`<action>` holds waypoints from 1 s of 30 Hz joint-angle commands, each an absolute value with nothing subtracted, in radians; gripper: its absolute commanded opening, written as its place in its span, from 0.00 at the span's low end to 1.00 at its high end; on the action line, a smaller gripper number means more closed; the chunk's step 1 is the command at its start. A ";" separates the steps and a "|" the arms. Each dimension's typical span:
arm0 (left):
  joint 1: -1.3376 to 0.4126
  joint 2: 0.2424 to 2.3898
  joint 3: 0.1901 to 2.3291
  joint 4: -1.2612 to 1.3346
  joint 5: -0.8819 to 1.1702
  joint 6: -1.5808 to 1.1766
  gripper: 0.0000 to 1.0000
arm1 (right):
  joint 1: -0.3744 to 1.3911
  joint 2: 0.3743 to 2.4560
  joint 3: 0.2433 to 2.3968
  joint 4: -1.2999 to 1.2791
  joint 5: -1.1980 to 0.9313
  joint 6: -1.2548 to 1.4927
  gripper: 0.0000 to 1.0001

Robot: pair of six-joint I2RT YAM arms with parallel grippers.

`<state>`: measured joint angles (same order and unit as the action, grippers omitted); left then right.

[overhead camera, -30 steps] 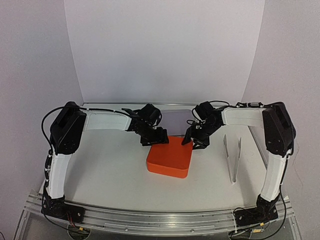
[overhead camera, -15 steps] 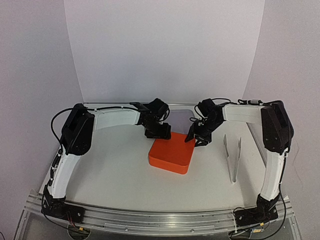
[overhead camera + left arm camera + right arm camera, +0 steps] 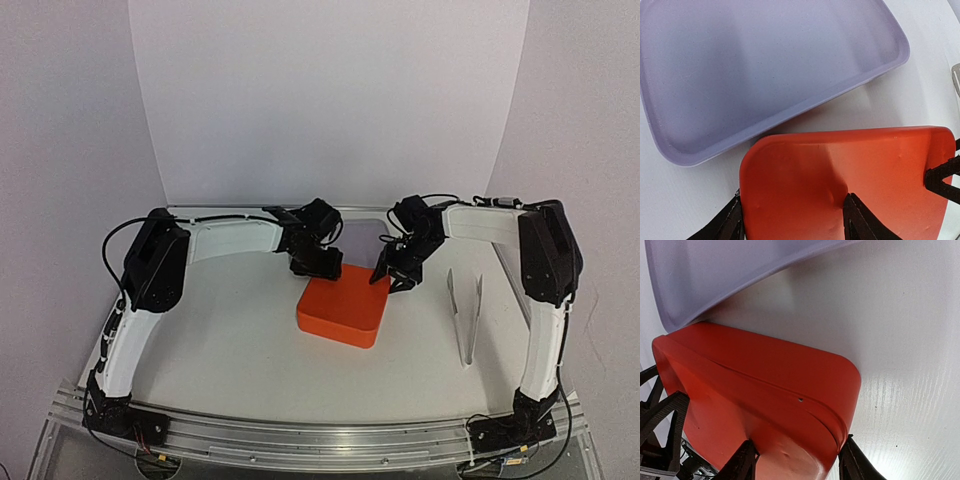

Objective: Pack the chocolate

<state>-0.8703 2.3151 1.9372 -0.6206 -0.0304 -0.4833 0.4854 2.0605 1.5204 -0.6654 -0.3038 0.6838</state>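
1. Two grippers meet at one closed orange box (image 3: 340, 312), which sits on the table (image 3: 230, 335) just beside a lilac tray (image 3: 755, 65).
2. Left gripper (image 3: 792, 225): apparently clamped on the box's far-left corner.
3. Right gripper (image 3: 797, 465): fingers pinch the far-right corner.
4. Chocolate: hidden, cannot tell where.

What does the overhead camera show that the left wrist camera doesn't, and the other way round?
Only the top view: both arms whole, and the white tongs at full length, lying right of the orange box. Only the left wrist view: the shallow inside of the lavender tray, seen close up. Both: the box, the tray behind it, and the left gripper at the box's far left corner. No chocolate shows in either.
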 commanded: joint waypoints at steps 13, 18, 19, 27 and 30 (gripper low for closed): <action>-1.169 2.532 1.845 -0.642 0.236 -0.398 0.44 | 0.639 2.283 1.233 -0.221 -0.445 0.925 0.00; -1.182 2.553 1.821 -0.663 0.224 -0.437 0.44 | 0.638 2.309 1.144 -0.159 -0.462 1.052 0.00; -1.188 2.558 1.823 -0.672 0.214 -0.438 0.44 | 0.637 2.305 1.127 -0.157 -0.444 1.059 0.00; -1.205 2.603 1.863 -0.735 0.205 -0.445 0.45 | 0.637 2.260 1.111 -0.131 -0.405 1.031 0.00; -1.202 2.579 1.852 -0.712 0.174 -0.465 0.47 | 0.627 2.225 1.117 -0.142 -0.385 1.025 0.00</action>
<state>-1.0092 2.3680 1.9580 -0.5620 -0.3428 -0.4638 0.5148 2.0522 1.1994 0.0134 -0.4976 1.0170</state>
